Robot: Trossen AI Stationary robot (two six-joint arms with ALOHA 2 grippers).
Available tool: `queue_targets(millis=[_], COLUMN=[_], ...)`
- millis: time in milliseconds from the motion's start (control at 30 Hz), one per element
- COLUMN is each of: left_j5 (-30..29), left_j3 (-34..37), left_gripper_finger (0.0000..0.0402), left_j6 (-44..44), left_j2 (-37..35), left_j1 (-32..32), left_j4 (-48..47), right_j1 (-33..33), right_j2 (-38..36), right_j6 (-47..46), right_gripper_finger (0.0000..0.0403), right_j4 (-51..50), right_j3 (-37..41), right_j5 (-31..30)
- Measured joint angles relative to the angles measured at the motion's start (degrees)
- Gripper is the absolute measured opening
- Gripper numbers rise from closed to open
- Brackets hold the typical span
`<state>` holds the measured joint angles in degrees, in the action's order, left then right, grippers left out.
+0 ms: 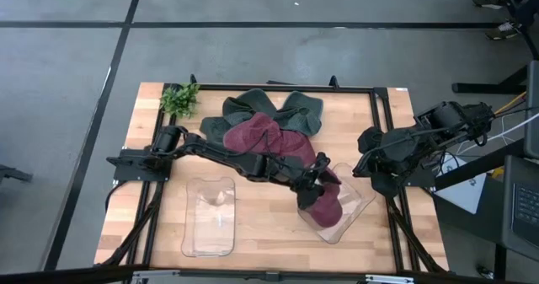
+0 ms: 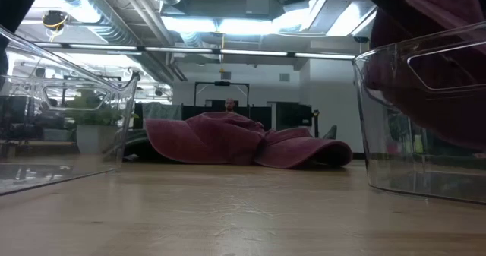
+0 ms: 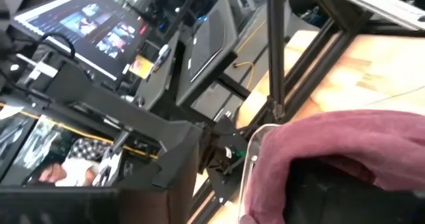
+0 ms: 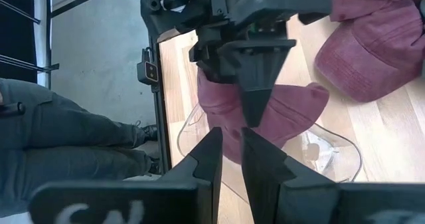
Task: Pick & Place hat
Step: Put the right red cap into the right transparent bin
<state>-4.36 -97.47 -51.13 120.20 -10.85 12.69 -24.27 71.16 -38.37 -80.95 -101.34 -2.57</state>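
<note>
My left arm reaches across the wooden surface [image 1: 269,225] from its left edge. My left jaws hang over the tilted clear bin [image 1: 358,201] near the front right corner. The maroon hat [image 1: 322,206] hangs from my left jaws above that bin. It is still up in the air. From my left wrist the hat [image 3: 345,141] is a heap of maroon cloth right in front of me, above the bin's clear rim [image 3: 251,157]. My left jaws are part open.

My right arm waits at the right edge of the surface, just beside the same bin. My right jaws are drawn close, with only a thin slit between them and nothing in it. Past them I see my left arm's dark head directly above the hat [image 4: 292,111]. A second maroon cap [image 4: 372,51] lies on the wood farther back.

At the back of the surface is a pile of maroon hats [image 1: 261,136], touching some dark green hats [image 1: 290,109] behind it. A small green plant [image 1: 179,99] stands at the back left corner. A second clear bin [image 1: 209,221] lies flat at the front left, well apart from the first.

A person's legs in dark trousers [image 4: 66,144] show on the floor beside the surface.
</note>
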Motion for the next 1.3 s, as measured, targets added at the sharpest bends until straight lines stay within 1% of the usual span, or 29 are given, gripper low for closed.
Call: queue_targets(millis=[67,133,200,267,400,500,567,700,833,900,1000,1100,1200,1300], left_j5=[-0.59,-0.07,2.83,5.98,6.04,8.15,8.08,5.11,5.31,5.24,1.89,-1.53,-2.19,-2.89], left_j3=[0.0,0.0,0.0,0.0,0.0,0.0,0.0,0.0,0.0,0.0,0.0,0.0,0.0,0.0], left_gripper_finger=[0.0191,0.0203,0.0214,0.0221,0.0226,0.0226,0.0226,0.0226,0.0225,0.0224,0.0225,0.0225,0.0224,0.0226], left_j6=[0.53,4.64,11.87,16.02,14.95,25.87,28.57,29.12,37.16,37.95,35.66,31.91,29.96,30.47], left_j2=[0.0,-0.02,-0.02,-0.02,-0.04,-0.04,-0.09,-0.09,-0.09,-0.09,-0.09,-0.09,-0.09,-0.09], left_j1=[0.0,0.19,0.64,1.04,1.05,1.6,2.23,1.8,1.57,1.88,1.62,0.91,0.39,0.08], left_j4=[-0.09,-0.79,-2.35,-3.85,-5.18,-5.29,-5.35,-5.24,-5.23,-5.12,-3.53,-1.29,-0.3,-0.77], right_j1=[0.0,0.0,0.0,0.0,0.0,0.0,0.0,0.0,0.0,0.0,-0.03,-1.03,-2.73,-4.49], right_j2=[0.02,0.02,0.02,0.02,0.02,0.02,0.02,0.02,0.02,0.02,-0.02,0.0,0.04,0.02], right_j6=[0.0,0.0,0.0,0.0,0.02,0.02,0.01,-0.21,-3.18,-5.67,-6.83,-5.74,-4.62,-5.57], right_gripper_finger=[0.0055,0.0055,0.0055,0.0055,0.0055,0.0055,0.0055,0.0055,0.0055,0.0055,0.0055,0.0055,0.0056,0.0065], right_j4=[-0.02,-0.04,-0.03,-0.04,-0.04,-0.07,-0.04,0.19,0.87,0.92,0.5,-1.66,-1.43,-1.23], right_j3=[0.0,0.0,0.0,0.0,0.0,0.0,0.0,0.0,0.0,0.0,1.57,5.27,9.82,13.25], right_j5=[0.0,0.0,0.0,0.02,0.02,0.02,0.04,0.17,1.1,2.85,4.1,4.19,4.57,5.72])
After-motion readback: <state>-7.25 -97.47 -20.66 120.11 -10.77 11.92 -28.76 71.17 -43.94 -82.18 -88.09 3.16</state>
